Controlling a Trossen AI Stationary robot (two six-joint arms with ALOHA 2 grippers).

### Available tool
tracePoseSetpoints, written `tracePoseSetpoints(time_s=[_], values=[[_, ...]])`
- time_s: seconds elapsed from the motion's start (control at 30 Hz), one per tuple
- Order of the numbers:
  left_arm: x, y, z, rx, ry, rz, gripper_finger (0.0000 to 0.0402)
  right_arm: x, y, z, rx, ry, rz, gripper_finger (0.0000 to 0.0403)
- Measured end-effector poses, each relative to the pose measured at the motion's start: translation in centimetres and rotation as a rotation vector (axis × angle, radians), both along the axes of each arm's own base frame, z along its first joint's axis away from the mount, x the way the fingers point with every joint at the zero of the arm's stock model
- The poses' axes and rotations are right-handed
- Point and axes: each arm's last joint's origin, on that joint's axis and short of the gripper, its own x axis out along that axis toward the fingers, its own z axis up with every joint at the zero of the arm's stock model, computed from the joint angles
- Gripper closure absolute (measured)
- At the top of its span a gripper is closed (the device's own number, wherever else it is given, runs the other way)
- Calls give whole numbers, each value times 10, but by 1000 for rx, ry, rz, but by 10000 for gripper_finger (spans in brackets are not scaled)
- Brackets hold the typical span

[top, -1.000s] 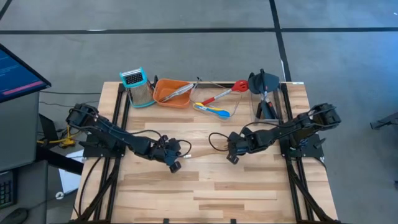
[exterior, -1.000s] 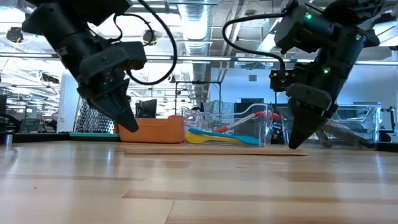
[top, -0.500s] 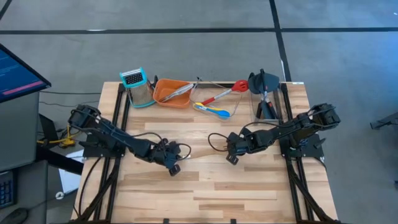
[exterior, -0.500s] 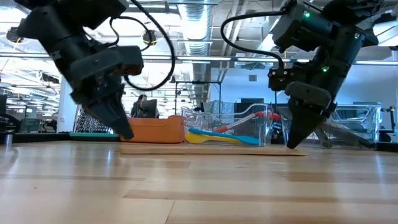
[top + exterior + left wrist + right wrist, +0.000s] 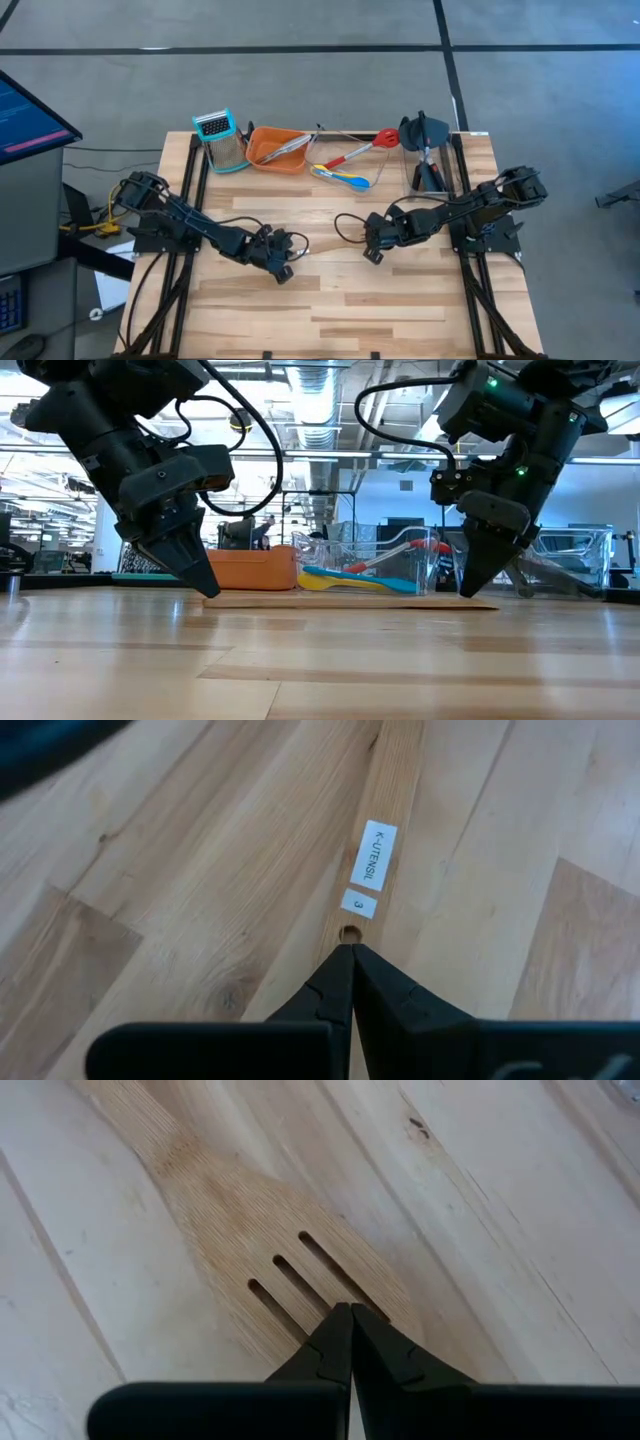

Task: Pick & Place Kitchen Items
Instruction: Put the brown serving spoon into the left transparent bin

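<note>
Lying flat on the desk (image 5: pixel 400 310) between the two arms is a wooden fork-like spatula (image 5: pixel 350 600), its long handle running across the middle of the boards. The left end effector (image 5: pixel 282 272) sits low over the handle end, its fingers pressed together into a single point; the left wrist view shows that point just at the small hole in the handle, next to two white labels (image 5: pixel 372 865). The right end effector (image 5: pixel 372 254) is also pinched tight with nothing between its fingers, and its tip rests over the slotted head of the spatula, right at the three slits (image 5: pixel 300 1280). In the low view both tips reach down to the wooden piece, one near each end.

Along the far edge of the desk stand the other things. A metal box grater (image 5: pixel 222 140) with a blue top is at the left, and just beside it an orange tray (image 5: pixel 262 152) holds silver metal tongs (image 5: pixel 288 146). Next comes a clear plastic bin (image 5: pixel 378 176) with a red spoon (image 5: pixel 362 148), a blue spoon (image 5: pixel 352 182) and a yellow spoon (image 5: pixel 328 173) lying inside. Farther right, a second clear bin holds black spatulas (image 5: pixel 424 135), one with a round dark head standing up at the back
</note>
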Motion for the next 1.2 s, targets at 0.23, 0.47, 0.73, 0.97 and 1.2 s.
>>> tracePoseSetpoints(time_s=[0.23,0.47,0.73,0.97,1.2], values=[[-2,-1,-2,-5,10,-7,400,12,6,14,-5,-30,89,403],[-9,2,-10,-35,-11,31,400,20,12,24,30,-25,299,402],[-9,3,-11,-10,-23,15,400,18,12,23,-17,21,401,368],[-9,13,1,71,-59,17,401,21,17,1,21,96,375,395],[-4,28,3,82,-63,49,401,25,20,-16,6,140,354,400]])
